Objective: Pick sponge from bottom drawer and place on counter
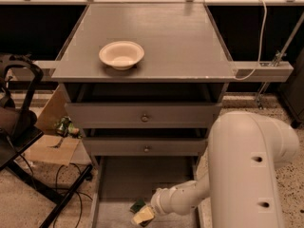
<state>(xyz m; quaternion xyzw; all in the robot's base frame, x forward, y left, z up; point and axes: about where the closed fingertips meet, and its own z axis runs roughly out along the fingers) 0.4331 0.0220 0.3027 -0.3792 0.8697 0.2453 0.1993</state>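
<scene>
Grey drawer (142,179), the lowest of three, stands pulled out, with bare floor along most of its length. The sponge (138,206) sits at the front end of that floor. Its green face shows, with my gripper's yellow fingers just beside it toward the drawer's front edge.

My gripper (147,215) is down inside the drawer, right at the sponge, and my arm reaches in from the right. Grip state: I cannot tell from this view whether I have hold of the sponge or am only set against it.

Finding: the step in hand is the pick. Placing has not begun. The tabletop (190,37) carries only a cream bowl (121,55), left of centre.

Requirement for the next move, in my judgement:
- Make sure of a firm hold.
- Lift the sponge clear of the drawer's side rails.
- Draw outward before rising, since the upper drawers' fronts stand out past the tabletop's edge above me.
- Come up over the front edge and set the sponge on the bare stretch right of the bowl, well apart from it.
</scene>
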